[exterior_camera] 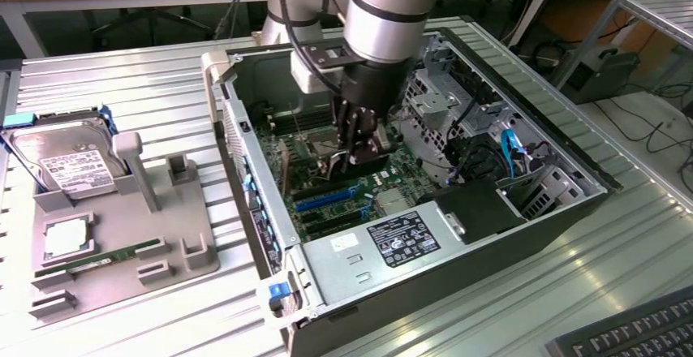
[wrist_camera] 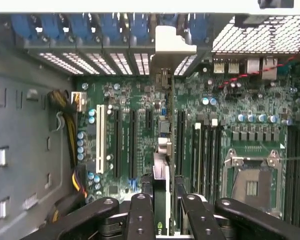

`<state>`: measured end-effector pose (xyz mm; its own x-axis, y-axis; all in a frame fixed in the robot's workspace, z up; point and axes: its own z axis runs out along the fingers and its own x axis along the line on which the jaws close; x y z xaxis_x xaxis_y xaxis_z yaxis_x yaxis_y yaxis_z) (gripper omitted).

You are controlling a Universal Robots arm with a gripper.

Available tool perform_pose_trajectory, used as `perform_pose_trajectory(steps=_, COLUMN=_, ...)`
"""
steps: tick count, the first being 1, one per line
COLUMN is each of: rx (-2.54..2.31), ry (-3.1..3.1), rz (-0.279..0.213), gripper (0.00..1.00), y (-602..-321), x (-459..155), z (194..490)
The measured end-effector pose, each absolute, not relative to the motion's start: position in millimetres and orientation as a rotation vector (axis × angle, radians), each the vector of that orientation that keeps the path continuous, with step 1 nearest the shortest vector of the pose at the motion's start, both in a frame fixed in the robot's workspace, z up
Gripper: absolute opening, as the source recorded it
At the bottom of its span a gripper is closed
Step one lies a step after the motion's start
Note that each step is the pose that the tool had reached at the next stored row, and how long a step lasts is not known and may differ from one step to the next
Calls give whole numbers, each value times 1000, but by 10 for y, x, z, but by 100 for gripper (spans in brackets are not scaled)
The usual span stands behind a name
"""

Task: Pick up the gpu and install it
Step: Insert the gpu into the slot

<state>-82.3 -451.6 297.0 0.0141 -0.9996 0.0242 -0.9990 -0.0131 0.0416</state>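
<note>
I have the gripper point(wrist_camera: 161, 212) clenched on the gpu point(wrist_camera: 160, 187), edge-on. It hangs inside the open computer case point(exterior_camera: 563, 150), over the motherboard point(wrist_camera: 140, 100) slots.

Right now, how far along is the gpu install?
Picked up: the gripper holds the gpu edge-on inside the open case, over the motherboard. In hand: lining it up with the slots. Left: the card is not visibly seated yet.
</note>
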Motion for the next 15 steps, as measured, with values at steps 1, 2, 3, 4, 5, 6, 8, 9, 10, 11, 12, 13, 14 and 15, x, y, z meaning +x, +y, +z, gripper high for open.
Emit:
perform_pose_trajectory(steps=1, rx=2203, ry=-2175, rz=-20, gripper=26, y=-4517, x=-861, z=2956)
perform_pose_trajectory(steps=2, rx=2203, ry=-2177, rz=-22, gripper=26, y=-4517, x=-880, z=2951)
perform_pose_trajectory(steps=3, rx=2204, ry=-2178, rz=-24, gripper=26, y=-4516, x=-893, z=2946)
perform_pose_trajectory(steps=4, rx=2205, ry=-2180, rz=-26, gripper=26, y=-4516, x=-897, z=2942)
perform_pose_trajectory(steps=5, rx=2207, ry=-2183, rz=-28, gripper=26, y=-4516, x=-897, z=2939)
perform_pose_trajectory(steps=6, rx=2208, ry=-2185, rz=-29, gripper=26, y=-4516, x=-897, z=2935)
perform_pose_trajectory(steps=8, rx=2210, ry=-2189, rz=-29, gripper=26, y=-4520, x=-898, z=2926)
perform_pose_trajectory(steps=9, rx=2211, ry=-2191, rz=-27, gripper=26, y=-4524, x=-897, z=2920)
perform_pose_trajectory(steps=10, rx=2209, ry=-2205, rz=-15, gripper=26, y=-4542, x=-899, z=2875)
perform_pose_trajectory(steps=11, rx=2203, ry=-2215, rz=-11, gripper=26, y=-4543, x=-905, z=2858)
perform_pose_trajectory(steps=12, rx=2202, ry=-2224, rz=-2, gripper=26, y=-4556, x=-999, z=2809)
perform_pose_trajectory(steps=13, rx=2199, ry=-2229, rz=-2, gripper=26, y=-4555, x=-999, z=2754)
perform_pose_trajectory(steps=14, rx=2200, ry=-2230, rz=-6, gripper=26, y=-4556, x=-1000, z=2734)
perform_pose_trajectory(steps=15, rx=2205, ry=-2235, rz=-16, gripper=26, y=-4555, x=-999, z=2723)
